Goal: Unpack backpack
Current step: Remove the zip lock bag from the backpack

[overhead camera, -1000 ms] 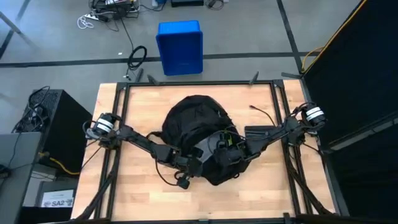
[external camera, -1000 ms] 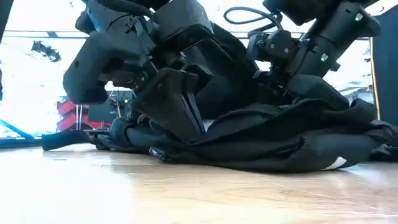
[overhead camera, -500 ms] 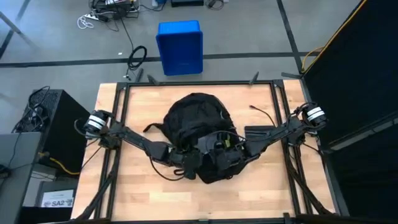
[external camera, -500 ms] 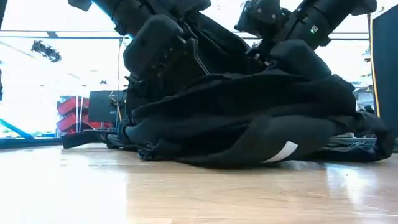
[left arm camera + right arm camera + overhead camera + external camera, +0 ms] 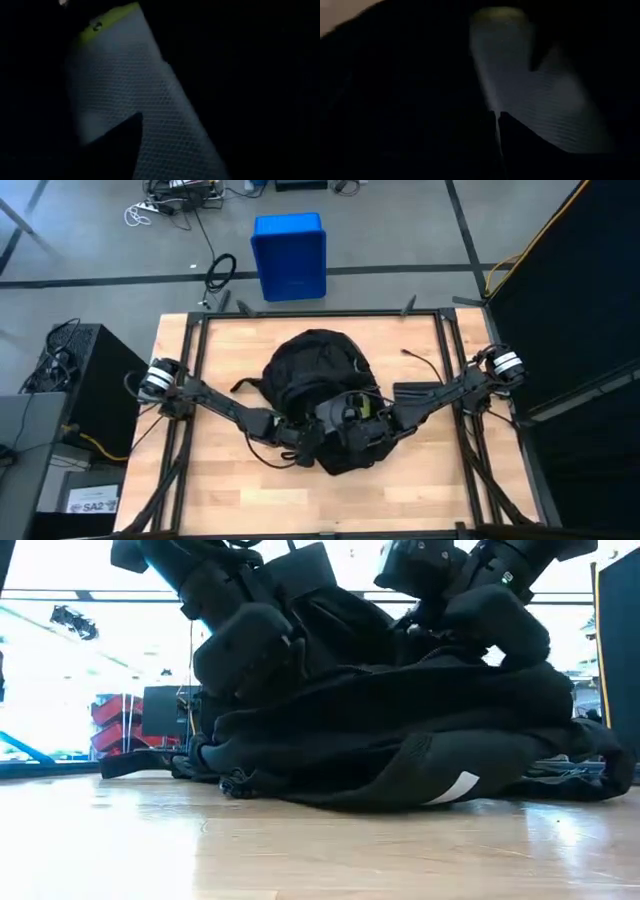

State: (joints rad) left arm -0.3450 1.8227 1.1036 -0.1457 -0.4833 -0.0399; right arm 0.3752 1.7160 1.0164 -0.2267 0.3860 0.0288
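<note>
At the middle of your table [image 5: 210,490] lies the backpack [image 5: 315,370], a black soft mound with its rounded end toward the far edge and its near end bunched up where both arms meet. From the low view you see the backpack slumped flat on the wood, a short white stripe [image 5: 455,787] showing on its near side and a strap end trailing off to one side.

Your left gripper [image 5: 305,438] comes in from the left side of the table and is pressed into the near-left part of the bag; your right gripper [image 5: 362,420] reaches in from the right side and sits down on the near-right part, just beside the left one. Both are buried in dark fabric, so you cannot tell how wide either claw stands or whether it has hold of anything.

Each wrist camera looks into darkness, with only a pale mesh panel [image 5: 130,110] edged in yellow-green showing.

Beyond the table's far edge, a blue bin [image 5: 289,255] stands on the floor, well apart from the bag.
</note>
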